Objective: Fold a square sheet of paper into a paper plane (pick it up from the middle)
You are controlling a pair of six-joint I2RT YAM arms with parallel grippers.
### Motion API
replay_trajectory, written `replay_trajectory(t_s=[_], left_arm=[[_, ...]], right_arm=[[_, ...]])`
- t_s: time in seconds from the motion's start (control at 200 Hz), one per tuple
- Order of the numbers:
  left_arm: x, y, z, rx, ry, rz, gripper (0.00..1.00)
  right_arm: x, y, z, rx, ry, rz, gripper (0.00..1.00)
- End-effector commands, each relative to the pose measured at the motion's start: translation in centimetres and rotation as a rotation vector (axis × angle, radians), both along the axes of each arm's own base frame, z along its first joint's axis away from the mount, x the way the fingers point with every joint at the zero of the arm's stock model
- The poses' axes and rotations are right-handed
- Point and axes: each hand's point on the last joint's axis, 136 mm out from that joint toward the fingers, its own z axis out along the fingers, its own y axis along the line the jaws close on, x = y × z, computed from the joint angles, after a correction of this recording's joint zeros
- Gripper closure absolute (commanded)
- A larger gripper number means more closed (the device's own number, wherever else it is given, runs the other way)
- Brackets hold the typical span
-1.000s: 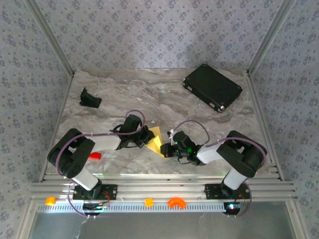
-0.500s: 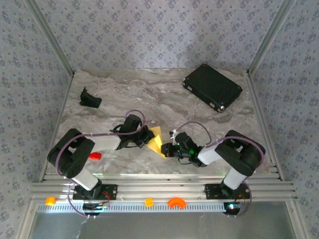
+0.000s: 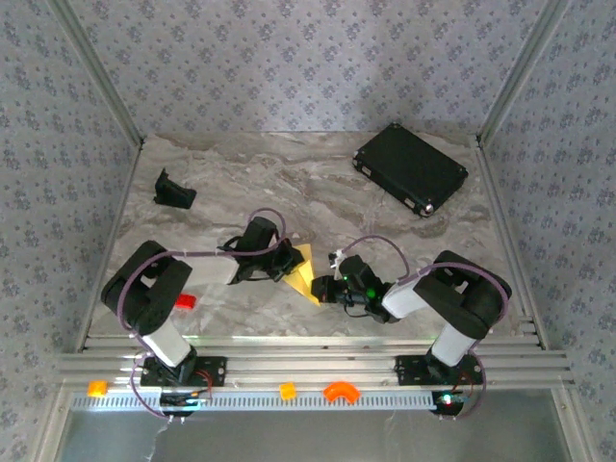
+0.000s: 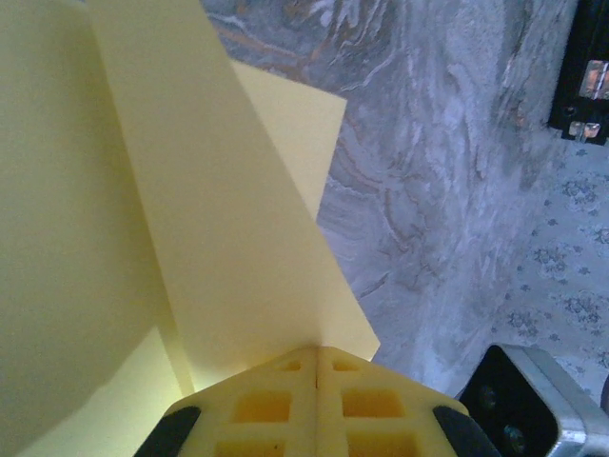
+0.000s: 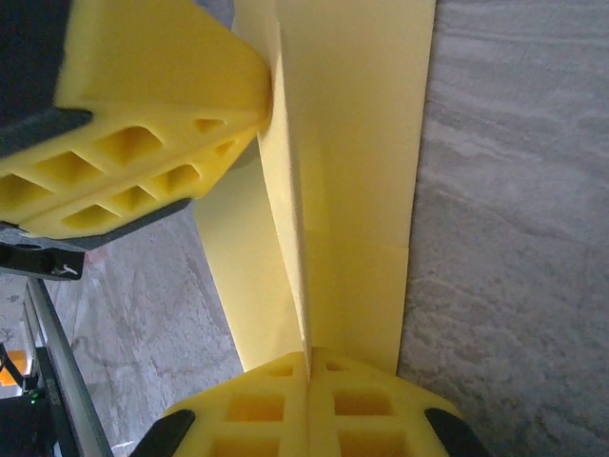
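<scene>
- A marbled table stood between patterned walls, with a black case at 1 o'clock.
- The folded sheet of paper was near 6 o'clock.
- The left gripper clamped its 10 o'clock edge, and the right gripper clamped its 4 o'clock end.

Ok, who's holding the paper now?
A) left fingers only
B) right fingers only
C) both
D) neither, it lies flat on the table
C: the left fingers and the right fingers are each shut on a fold of the paper.
</scene>
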Motion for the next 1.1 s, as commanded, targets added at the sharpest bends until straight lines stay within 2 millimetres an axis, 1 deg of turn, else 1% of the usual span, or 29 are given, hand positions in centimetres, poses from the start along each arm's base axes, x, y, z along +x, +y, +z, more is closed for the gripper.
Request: replay_trajectory(t_s=[0.0, 0.06, 0.125, 0.225, 0.265, 0.4, 0.585, 0.74, 1.094], left_arm=[[0.2, -1.1, 0.7, -0.026, -0.028, -0.043, 1.0], [0.2, -1.2, 0.6, -0.027, -0.024, -0.047, 1.0], [0.2, -1.4, 0.5, -0.032, -0.024, -0.052, 1.0], [0.3, -1.5, 0.5, -0.034, -0.026, -0.054, 1.0], [0.3, -1.5, 0.3, -0.031, -0.024, -0.056, 1.0], [0.2, -1.4, 0.2, -0.023, -0.02, -0.06, 1.0], [0.1, -0.8, 0.0, 0.003, -0.016, -0.047, 1.0], [0.0, -0.2, -0.2, 0.022, -0.012, -0.036, 1.0], [0.0, -0.3, -1.1, 0.033, 0.008, -0.039, 1.0]], right_arm=[[-2.0, -1.6, -3.1, -0.102, 0.125, 0.021, 0.93], [-2.0, -1.5, -3.1, -0.1, 0.127, 0.022, 0.89], [-1.9, -1.4, -3.0, -0.097, 0.128, 0.026, 0.9], [-2.0, -1.4, -3.1, -0.095, 0.136, 0.026, 0.89], [-2.0, -1.4, -3.1, -0.095, 0.138, 0.026, 0.9], [-2.0, -1.4, -3.1, -0.093, 0.141, 0.023, 1.0], [-2.1, -1.6, -3.5, -0.106, 0.163, 0.023, 1.0], [-2.3, -1.4, -3.6, -0.081, 0.214, 0.039, 1.0], [-2.7, -1.4, -4.5, -0.054, 0.316, 0.026, 1.0]])
